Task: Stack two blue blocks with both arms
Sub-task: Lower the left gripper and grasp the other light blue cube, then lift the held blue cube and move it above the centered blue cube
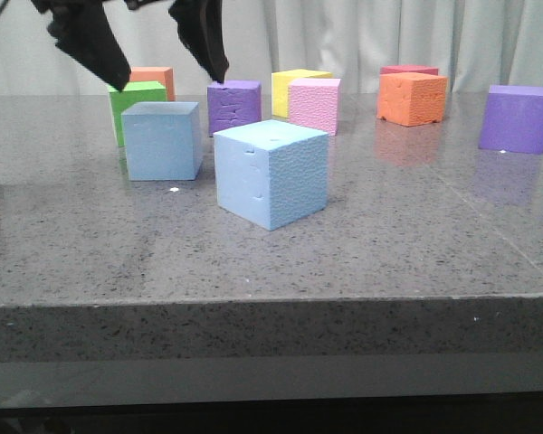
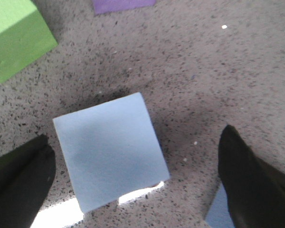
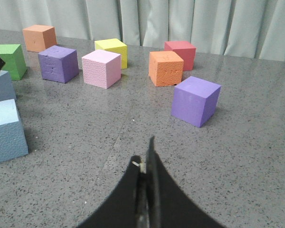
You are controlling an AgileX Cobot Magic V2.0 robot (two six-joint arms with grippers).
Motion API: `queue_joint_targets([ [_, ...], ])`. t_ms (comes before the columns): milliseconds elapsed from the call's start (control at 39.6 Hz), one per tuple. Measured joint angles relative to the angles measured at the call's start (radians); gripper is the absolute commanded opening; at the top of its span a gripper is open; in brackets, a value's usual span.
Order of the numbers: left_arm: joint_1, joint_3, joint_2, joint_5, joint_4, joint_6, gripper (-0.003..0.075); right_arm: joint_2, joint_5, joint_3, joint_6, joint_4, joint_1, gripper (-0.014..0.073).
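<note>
**Left gripper hangs open over the rear blue cube; right gripper pressed shut, off to the side**

Two pale sky-blue foam cubes sit on the speckled grey stone table [image 1: 407, 244], both resting flat and neither stacked. The nearer blue cube [image 1: 271, 174] stands close to the table's centre, turned so a corner faces the front. The farther blue cube [image 1: 162, 140] sits at about ten o'clock from it, just beside it with a narrow gap between them.

The left gripper [image 1: 167, 68] hangs above the farther blue cube with its two black fingers spread wide and not touching the foam. In the left wrist view that cube's top face [image 2: 109, 149] lies between the fingertips [image 2: 19, 175], nearer to one of them than the other, and a corner of the nearer blue cube [image 2: 218, 213] peeks in beside the other finger.

The right gripper [image 3: 146, 171] shows only in its own wrist view, its fingers closed together with nothing between them, well apart from both blue cubes [image 3: 4, 130].

Behind the farther blue cube, at twelve o'clock from it, stands a green foam cube [image 1: 131, 104]. A small purple foam cube [image 1: 233, 107] sits at one o'clock from it, with a pink foam cube [image 1: 314, 105] and a yellow foam cube [image 1: 294, 89] farther right. An orange foam cube [image 1: 412, 98] and a large purple foam cube [image 1: 516, 117] stand towards two o'clock from the centre.
</note>
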Motion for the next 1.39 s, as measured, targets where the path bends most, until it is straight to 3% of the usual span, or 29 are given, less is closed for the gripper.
queue_joint_targets([
  [455,0.000,-0.009,0.078,0.003,0.041,-0.057,0.0667,0.000,0.000,0.000,0.000,0.000,0.000,-0.0068],
  [530,0.000,-0.009,0.078,0.003,0.041,-0.057,0.0629,0.000,0.000,0.000,0.000,0.000,0.000,-0.0068],
  [808,0.000,-0.009,0.078,0.003,0.041,-0.057,0.0368,0.000,0.000,0.000,0.000,0.000,0.000,-0.0068],
  [909,0.000,-0.009,0.078,0.003,0.041,-0.057,0.0319,0.000,0.000,0.000,0.000,0.000,0.000,-0.0068],
  [1061,0.000,-0.013,0.078,0.013,0.041,-0.058,0.0293,0.000,0.001,0.000,0.000,0.000,0.000,-0.0068],
  [1389,0.000,-0.223,0.078,0.241,0.043,-0.031,0.0293,0.000,0.001,0.000,0.000,0.000,0.000,-0.0068],
])
